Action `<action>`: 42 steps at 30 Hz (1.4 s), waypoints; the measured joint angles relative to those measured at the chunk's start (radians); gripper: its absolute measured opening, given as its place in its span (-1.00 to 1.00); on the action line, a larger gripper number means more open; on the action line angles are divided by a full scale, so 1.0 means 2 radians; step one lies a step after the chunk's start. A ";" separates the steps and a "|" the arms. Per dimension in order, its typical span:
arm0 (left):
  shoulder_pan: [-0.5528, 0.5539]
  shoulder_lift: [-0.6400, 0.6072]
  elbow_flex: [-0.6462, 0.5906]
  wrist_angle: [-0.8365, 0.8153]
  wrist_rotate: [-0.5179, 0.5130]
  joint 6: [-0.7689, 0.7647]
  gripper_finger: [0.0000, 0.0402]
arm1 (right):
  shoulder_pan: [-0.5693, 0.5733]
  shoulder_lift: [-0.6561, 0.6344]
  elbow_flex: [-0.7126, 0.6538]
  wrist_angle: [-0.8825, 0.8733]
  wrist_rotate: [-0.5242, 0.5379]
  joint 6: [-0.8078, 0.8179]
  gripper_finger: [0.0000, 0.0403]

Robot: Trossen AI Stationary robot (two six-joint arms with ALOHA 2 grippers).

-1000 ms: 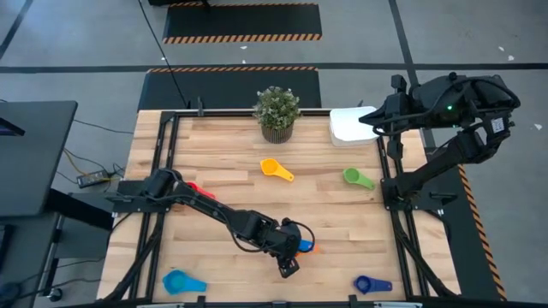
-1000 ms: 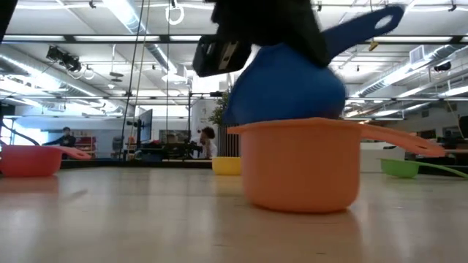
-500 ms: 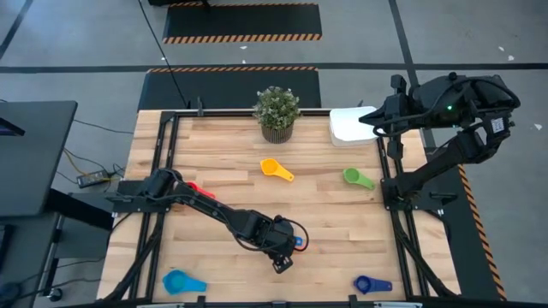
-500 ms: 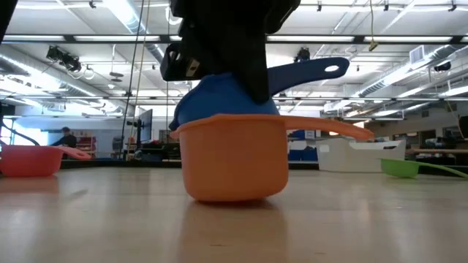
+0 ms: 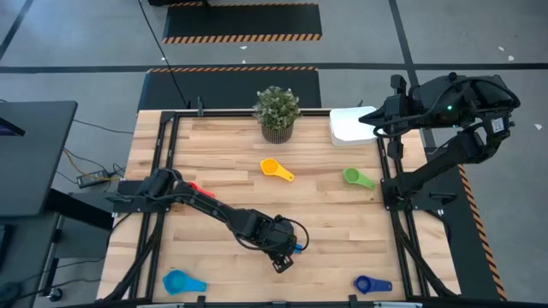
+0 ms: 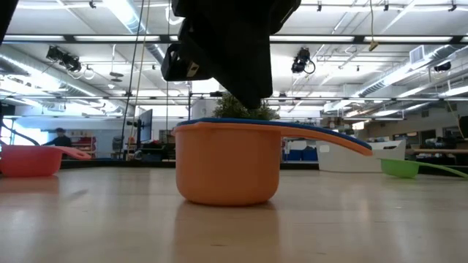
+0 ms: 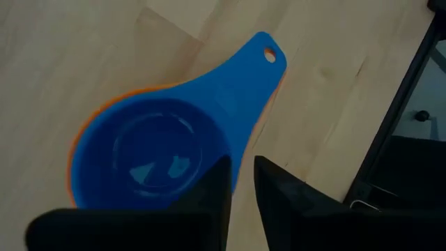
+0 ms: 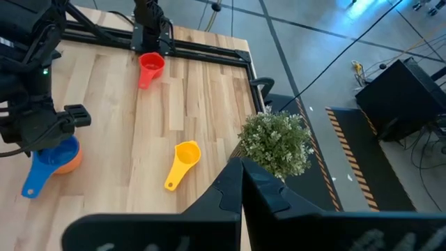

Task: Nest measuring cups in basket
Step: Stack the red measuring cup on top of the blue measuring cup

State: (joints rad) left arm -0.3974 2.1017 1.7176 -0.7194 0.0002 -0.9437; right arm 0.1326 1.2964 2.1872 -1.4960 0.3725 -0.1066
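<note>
Directly beneath the released left pincer (image 6: 245,98), the blue cup (image 7: 150,150) is sitting nested in the orange cup (image 6: 228,162) on the wooden surface (image 6: 110,219).

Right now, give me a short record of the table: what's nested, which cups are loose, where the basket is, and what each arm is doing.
nested: blue cup sits inside orange cup, near the front middle
left gripper: over the nested pair, fingers slightly apart, holding nothing
right gripper: shut, raised beside the table's far right corner
loose cups: yellow cup, green cup, red cup, light blue cup, dark blue cup
basket: far right corner, no cup visible inside
</note>
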 joint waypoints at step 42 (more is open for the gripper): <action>-0.045 -0.347 -0.120 -0.426 -0.106 -0.290 -1.00 | -0.038 0.111 -0.002 0.059 -0.066 0.031 -0.98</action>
State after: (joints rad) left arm -0.4873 1.4074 1.4779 -1.5705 -0.2127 -1.5239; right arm 0.0570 1.5190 2.1841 -1.3779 0.2398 -0.0448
